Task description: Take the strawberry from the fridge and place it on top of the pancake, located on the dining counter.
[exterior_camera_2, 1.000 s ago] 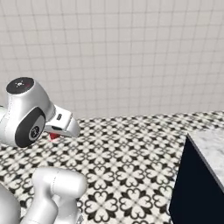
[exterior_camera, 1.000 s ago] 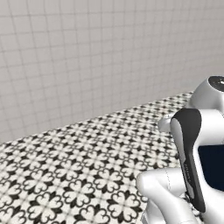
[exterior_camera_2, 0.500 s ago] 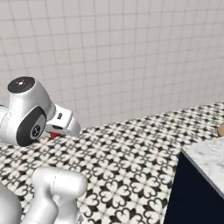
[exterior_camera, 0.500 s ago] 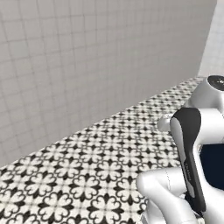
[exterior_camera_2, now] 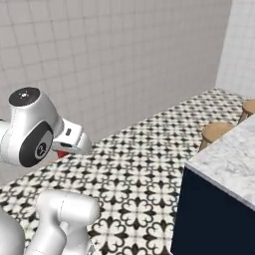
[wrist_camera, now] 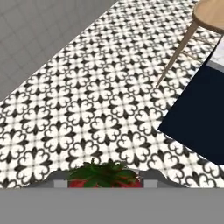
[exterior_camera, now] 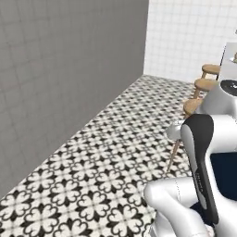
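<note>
Gripper (wrist_camera: 105, 183): fingers held wide apart around the strawberry (wrist_camera: 104, 176), whose red flesh and green leafy cap sit between the two finger tips at the near edge of the hand view.
Strawberry elsewhere: a small red patch shows under the hand in the right base view, left of centre.
Dining counter (exterior_camera_2: 230, 160): marble top over a navy base, at the right, apart from the gripper.
Stools (exterior_camera_2: 217, 131): round wooden seats beside the counter's far side.
Floor (exterior_camera: 106, 176): black-and-white patterned tiles below the hand.
Wall (exterior_camera_2: 114, 60): pale tiled, far behind.
</note>
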Controlling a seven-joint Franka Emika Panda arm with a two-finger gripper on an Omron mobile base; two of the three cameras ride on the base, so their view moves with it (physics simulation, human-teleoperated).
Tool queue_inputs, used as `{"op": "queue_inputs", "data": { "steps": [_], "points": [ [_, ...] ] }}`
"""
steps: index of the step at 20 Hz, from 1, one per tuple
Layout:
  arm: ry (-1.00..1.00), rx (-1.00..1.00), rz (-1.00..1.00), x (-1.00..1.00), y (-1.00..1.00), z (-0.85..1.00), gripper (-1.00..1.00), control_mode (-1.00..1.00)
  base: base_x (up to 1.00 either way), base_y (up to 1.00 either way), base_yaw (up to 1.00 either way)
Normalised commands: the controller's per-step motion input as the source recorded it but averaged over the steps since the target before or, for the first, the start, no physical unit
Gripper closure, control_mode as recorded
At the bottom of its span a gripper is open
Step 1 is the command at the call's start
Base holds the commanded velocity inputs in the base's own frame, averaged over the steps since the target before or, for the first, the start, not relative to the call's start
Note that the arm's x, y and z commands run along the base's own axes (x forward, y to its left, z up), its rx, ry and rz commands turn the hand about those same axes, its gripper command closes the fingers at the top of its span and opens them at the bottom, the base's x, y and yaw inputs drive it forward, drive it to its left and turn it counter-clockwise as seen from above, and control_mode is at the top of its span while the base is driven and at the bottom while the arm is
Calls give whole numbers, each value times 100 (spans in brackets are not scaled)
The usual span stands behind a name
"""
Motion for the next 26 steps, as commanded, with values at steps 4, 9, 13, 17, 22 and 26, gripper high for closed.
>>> {"op": "queue_inputs", "data": {
  "steps": [4,9,13,17,22,26],
  "points": [
    [0,0,0,0,0,0,100,100,38,82,-51],
    [0,0,0,0,0,0,100,100,52,89,-41],
    [0,0,0,0,0,0,100,100,59,86,-35],
    [0,0,0,0,0,0,100,100,99,59,-45],
    [0,0,0,0,0,0,100,100,100,49,-52],
    [0,0,0,0,0,0,100,100,100,71,-53]
  ]
}}
